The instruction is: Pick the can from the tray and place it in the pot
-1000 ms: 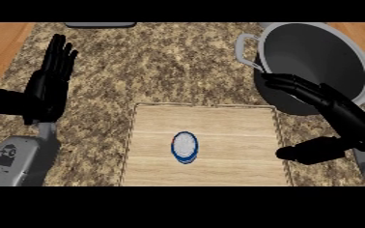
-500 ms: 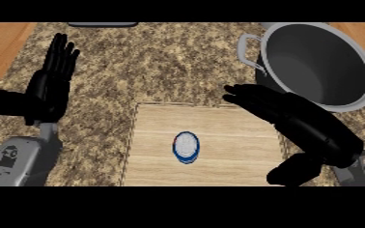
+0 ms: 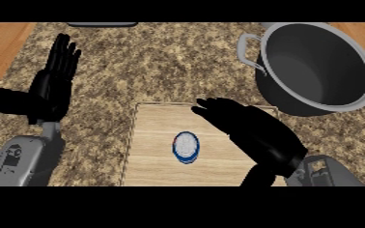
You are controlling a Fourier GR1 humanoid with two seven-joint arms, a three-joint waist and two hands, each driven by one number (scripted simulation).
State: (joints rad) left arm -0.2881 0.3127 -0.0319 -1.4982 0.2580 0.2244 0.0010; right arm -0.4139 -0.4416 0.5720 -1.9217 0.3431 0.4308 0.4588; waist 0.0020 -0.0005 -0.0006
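Can (image 3: 186,147): blue-and-white, standing on the wooden tray (image 3: 153,162), near the tray's middle, untouched.
Tray: pale wood, lying on the speckled bench (image 3: 164,67) at the near centre.
Pot (image 3: 310,65): grey metal, far right on the bench, well apart from the can, one handle facing left.
Right hand (image 3: 253,130): over the tray's right half, just right of the can, fingers (image 3: 210,107) extended and released, holding nothing.
Left hand (image 3: 53,79): at the left edge, resting, fingers up and released.
Dark object (image 3: 102,24): at the far edge, unidentifiable.
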